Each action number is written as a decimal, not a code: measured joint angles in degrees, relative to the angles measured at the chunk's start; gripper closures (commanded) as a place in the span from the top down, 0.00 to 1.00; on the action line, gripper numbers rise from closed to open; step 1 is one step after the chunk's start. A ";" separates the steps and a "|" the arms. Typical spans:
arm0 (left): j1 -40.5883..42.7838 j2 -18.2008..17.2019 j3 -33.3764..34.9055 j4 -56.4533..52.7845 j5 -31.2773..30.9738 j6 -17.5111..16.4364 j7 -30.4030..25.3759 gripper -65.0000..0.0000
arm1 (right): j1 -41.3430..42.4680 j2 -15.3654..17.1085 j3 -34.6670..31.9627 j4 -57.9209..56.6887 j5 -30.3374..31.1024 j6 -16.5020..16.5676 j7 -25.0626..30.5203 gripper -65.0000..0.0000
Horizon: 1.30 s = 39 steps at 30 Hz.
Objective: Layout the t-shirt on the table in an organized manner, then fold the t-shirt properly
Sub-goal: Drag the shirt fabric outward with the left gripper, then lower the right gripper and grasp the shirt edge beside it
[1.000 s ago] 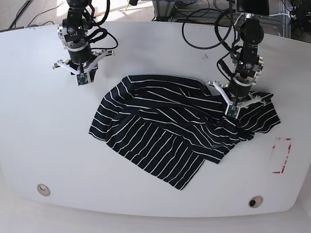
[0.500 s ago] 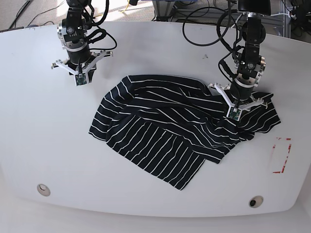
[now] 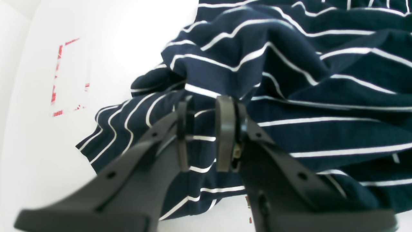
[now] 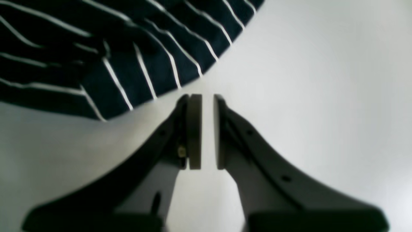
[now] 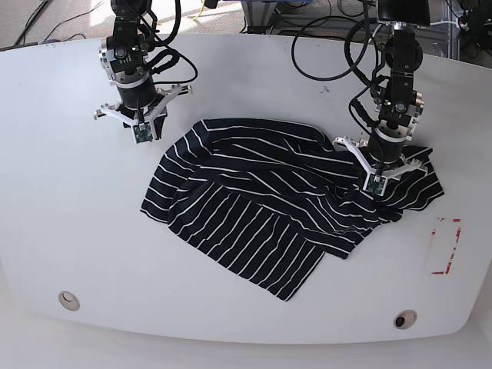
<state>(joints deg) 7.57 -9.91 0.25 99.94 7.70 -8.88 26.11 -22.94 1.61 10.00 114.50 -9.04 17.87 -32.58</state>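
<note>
A: How is the shirt (image 5: 277, 204) placed on the table (image 5: 61, 192)?

B: It is noted near the middle, reaching toward the right side. It is crumpled, with one flap folded over the near part and a bunched ridge at the right. No sleeve or hem is laid out straight. The red mark (image 5: 446, 246) is left uncovered, just beside the shirt's right edge.

A: Left gripper (image 3: 202, 132)?

B: It is seen well above the bunched right part. In the wrist view, the jaws are held a little apart and striped cloth is seen through the gap. Whether a fold is pinched between the pads or only lies beneath them cannot be told, so no grip is recorded.

A: Right gripper (image 4: 204, 130)?

B: It is placed over bare table at the far left, just beside the shirt's edge but apart from it. The jaws are nearly pressed together, with a thin slit left between them. Nothing is held.

A: Progress?

B: The task is judged to be early in the layout stage. Nothing is flattened and no fold is made. Spreading, straightening of sleeves and hem, and all folding are left to be done.
</note>
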 measured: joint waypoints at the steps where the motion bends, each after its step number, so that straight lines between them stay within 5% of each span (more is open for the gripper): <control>1: 0.02 0.00 0.00 0.02 0.00 0.00 -0.02 0.17 | 0.31 0.00 -0.39 0.04 -0.02 -0.07 -0.07 0.24; 7: 0.02 0.00 0.00 0.04 -0.02 -0.09 -0.02 0.17 | 1.97 -0.02 -2.10 0.09 -0.17 -0.35 -0.66 0.40; 23: 0.04 -0.11 -0.11 0.09 -0.02 -0.15 -0.04 0.17 | 12.24 -5.66 -2.29 -4.76 -0.04 -0.09 -0.72 0.41; 30: 0.04 -0.11 -0.11 0.09 -0.02 -0.15 -0.02 0.17 | 17.86 -9.44 3.78 -11.61 0.02 -0.04 -0.68 0.41; 39: 0.02 -0.09 -0.11 0.09 -0.02 -0.15 -0.02 0.17 | 19.21 -9.16 8.17 -15.63 8.79 -0.76 -1.40 0.41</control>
<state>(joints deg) 7.60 -10.00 0.14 100.03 7.68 -9.04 26.09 -3.73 -7.55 18.17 98.87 -0.25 17.10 -33.98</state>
